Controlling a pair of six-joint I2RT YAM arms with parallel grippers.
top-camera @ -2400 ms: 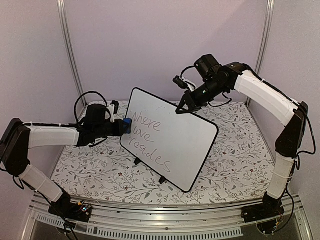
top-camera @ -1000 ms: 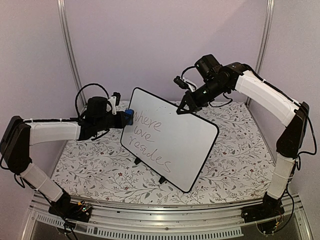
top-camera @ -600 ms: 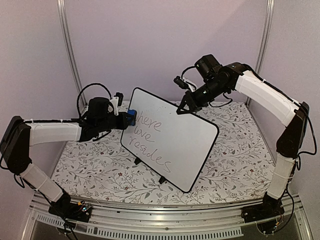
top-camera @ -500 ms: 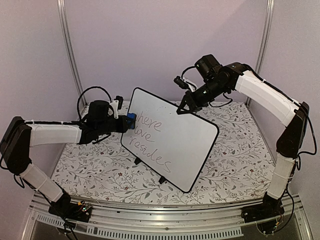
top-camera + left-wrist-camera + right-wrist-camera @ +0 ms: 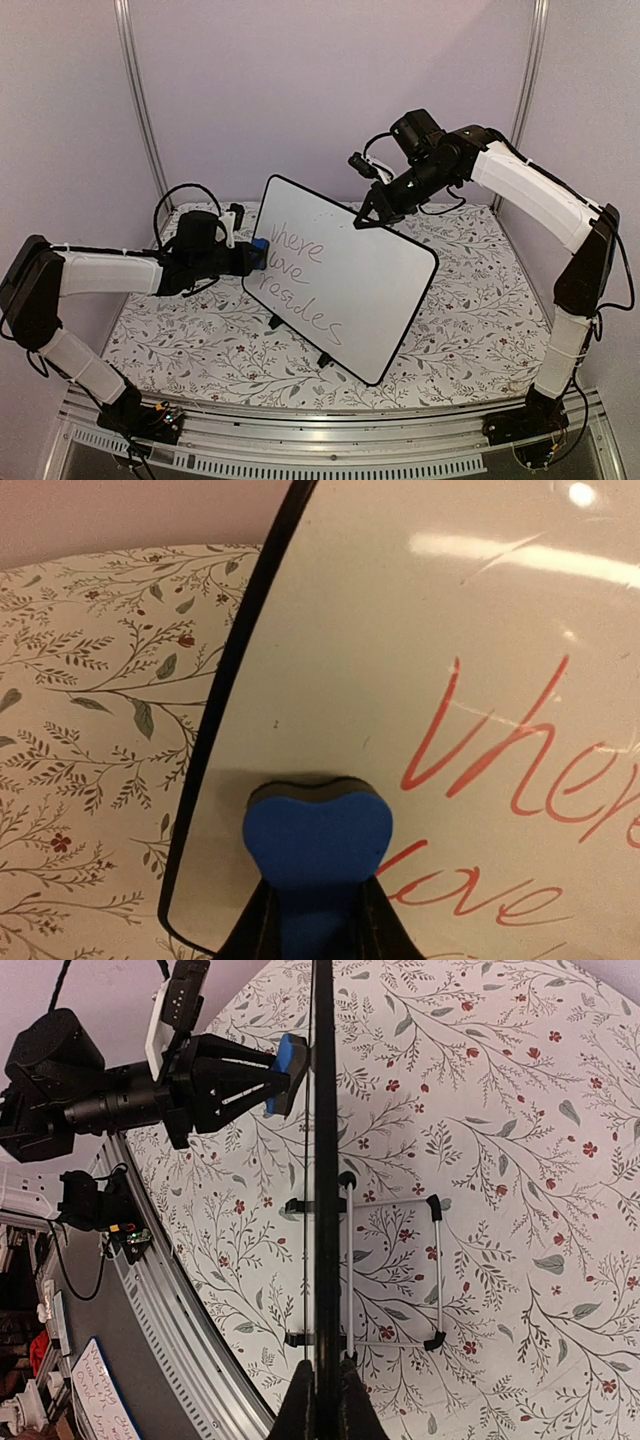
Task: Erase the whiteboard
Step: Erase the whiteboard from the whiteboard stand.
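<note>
The whiteboard (image 5: 340, 290) stands near the middle of the table, propped nearly upright on small black feet and a thin wire stand (image 5: 390, 1270) behind it, so its writing side faces the left arm. It is a smooth, glossy white panel with rounded corners and a narrow black rim; lamp glare shows on it in the left wrist view. Three lines of slanted handwriting, reading roughly "where love resides", cover its left half. The right claw (image 5: 362, 219) is clenched on the top rim, most likely to brace the light board so it does not tip or slide when rubbed. The left claw (image 5: 248, 256) is clenched on a small blue eraser (image 5: 318, 845), a soft-looking foam block with a dark felt face, squeezed in at its waist by the grip. The felt is pressed to the board near its left rim, at the start of the second word, apparently placed for a wipe across the writing. Underneath lies a matte tablecloth (image 5: 470, 310) printed with leafy sprigs and red flowers
</note>
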